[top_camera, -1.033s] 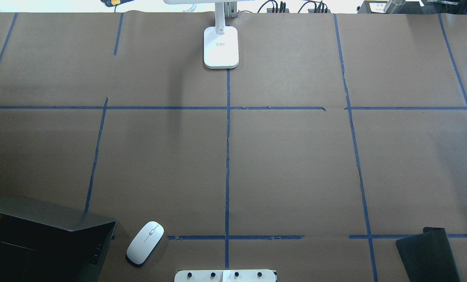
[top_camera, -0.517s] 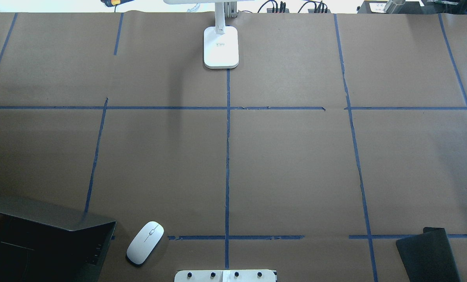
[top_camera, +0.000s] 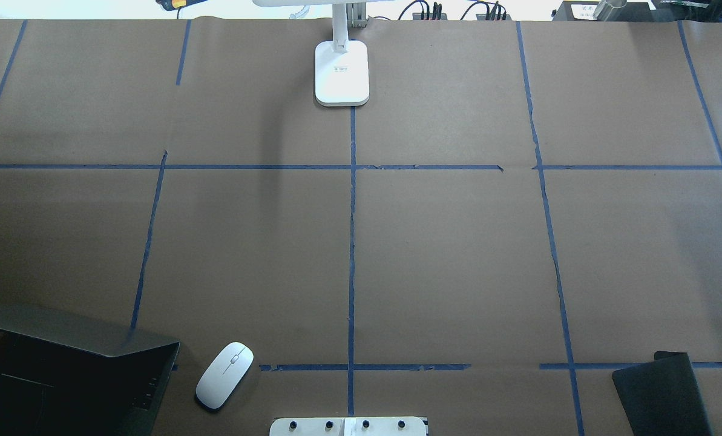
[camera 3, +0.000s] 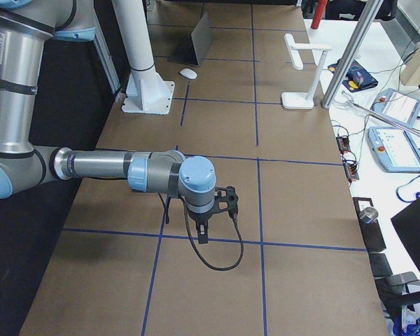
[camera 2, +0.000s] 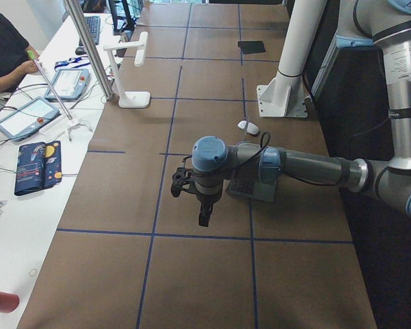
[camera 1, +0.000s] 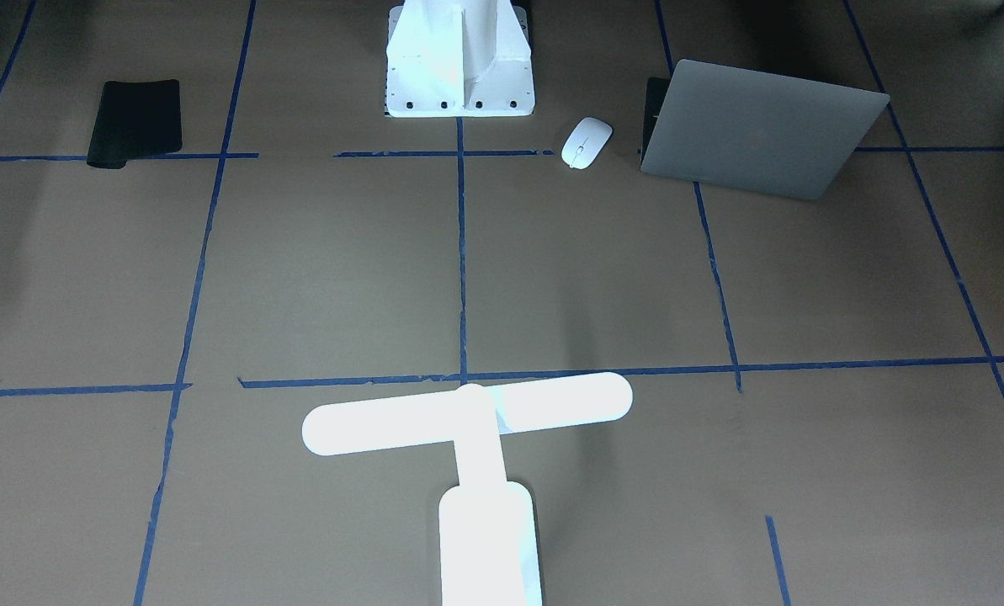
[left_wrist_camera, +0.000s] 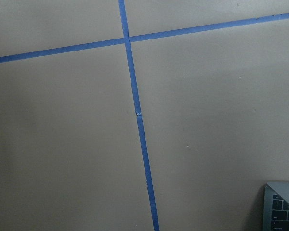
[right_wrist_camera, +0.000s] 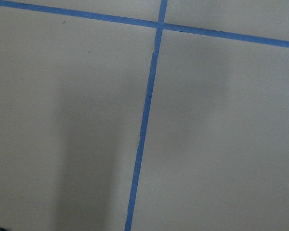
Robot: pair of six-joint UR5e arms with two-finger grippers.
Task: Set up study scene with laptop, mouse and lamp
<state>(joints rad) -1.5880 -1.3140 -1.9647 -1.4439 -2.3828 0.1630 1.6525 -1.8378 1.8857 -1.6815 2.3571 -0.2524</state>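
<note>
The silver-grey laptop (top_camera: 64, 333) stands half open at the table's near left corner, its lid showing in the front view (camera 1: 762, 130). The white mouse (top_camera: 224, 375) lies just right of it, apart from it (camera 1: 586, 142). The glowing white T-shaped lamp (camera 1: 468, 417) stands at the far middle edge, its base on the centre tape line (top_camera: 342, 72). My left gripper (camera 2: 203, 216) hangs over bare paper near the laptop. My right gripper (camera 3: 201, 234) hangs over bare paper at the table's right end. Both show only in the side views, so I cannot tell whether they are open or shut.
A flat black pad (top_camera: 660, 393) lies at the near right corner. The white bolted pedestal (camera 1: 459, 59) stands at the near middle edge. Blue tape lines divide the brown paper cover. An operator and tablets sit beyond the far edge (camera 2: 34, 113).
</note>
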